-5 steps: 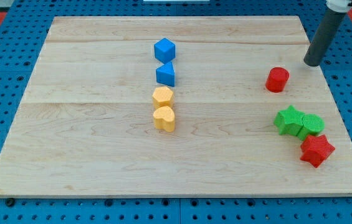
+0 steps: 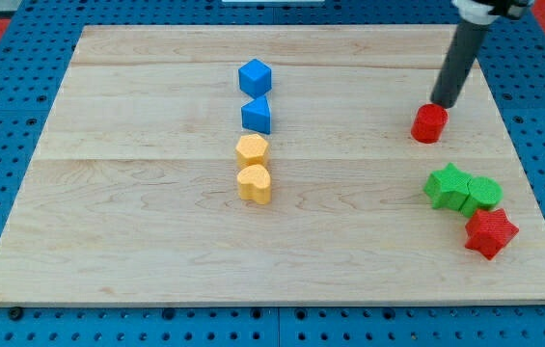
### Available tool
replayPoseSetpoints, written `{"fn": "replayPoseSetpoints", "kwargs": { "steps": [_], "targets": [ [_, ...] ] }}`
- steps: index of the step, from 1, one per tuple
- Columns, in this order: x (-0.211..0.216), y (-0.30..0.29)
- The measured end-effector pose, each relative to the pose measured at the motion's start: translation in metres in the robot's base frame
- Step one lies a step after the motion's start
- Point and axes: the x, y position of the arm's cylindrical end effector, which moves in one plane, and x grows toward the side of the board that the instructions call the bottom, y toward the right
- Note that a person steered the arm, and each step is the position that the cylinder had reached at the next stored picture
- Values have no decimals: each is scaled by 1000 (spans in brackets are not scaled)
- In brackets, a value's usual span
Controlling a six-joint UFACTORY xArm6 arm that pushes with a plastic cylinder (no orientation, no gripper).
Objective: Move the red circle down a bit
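The red circle [image 2: 429, 123] sits right of centre in the upper half of the frame, on the wooden counter [image 2: 137, 241].

Nearest the frame's bottom, at the lower right, lies a red star [image 2: 490, 232]. Just above it, and touching it, a green star [image 2: 449, 187] and a green circle [image 2: 484, 193] are bunched together. They lie below the red circle but apart from it, so a short downward push looks safe, while a long one would risk running the circle into the green pair.

Near the middle of the frame a column of four blocks runs upward: a yellow heart [image 2: 255, 183], a yellow hexagon [image 2: 251, 149] touching it, then a blue triangle [image 2: 258, 115] and a blue cube [image 2: 254, 76]. All are well to the left of the work.

My tip [image 2: 443, 102] stands at the circle's upper right edge, touching it or very nearly. That position fits the task: the rod is behind the circle on its far side, so sliding toward the frame's bottom should carry the circle down. Being slightly right of centre, it may also nudge the circle leftward.

There are no jaws on this arm, only the rod.
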Motion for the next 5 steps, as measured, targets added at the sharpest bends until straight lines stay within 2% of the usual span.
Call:
{"fn": "replayPoseSetpoints", "kwargs": {
  "steps": [2,5],
  "targets": [
    [27,-14],
    [30,-42]
  ]
}}
